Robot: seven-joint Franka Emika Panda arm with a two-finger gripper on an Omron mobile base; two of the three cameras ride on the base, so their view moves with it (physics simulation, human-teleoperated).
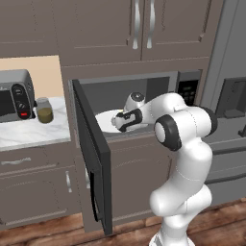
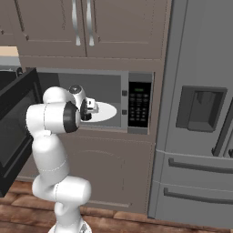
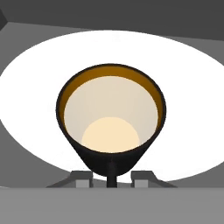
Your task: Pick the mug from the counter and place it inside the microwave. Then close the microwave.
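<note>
Mug (image 3: pixel 111 118) black, tan inside, upright on white turntable plate (image 3: pixel 183 78) inside microwave (image 1: pixel 166 84). Fingers (image 3: pixel 83 178) at mug's handle, one either side, narrow gap; whether pads press mug, cannot tell. Gripper (image 1: pixel 124 120) reaches into cavity over plate. Microwave door (image 1: pixel 91 149) swung wide open, leftward. Keypad panel (image 2: pixel 139 104) right of cavity. Jar (image 1: pixel 45 110) and toaster oven (image 1: pixel 15 95) on tabletop (image 1: pixel 29 132), left, close together.
</note>
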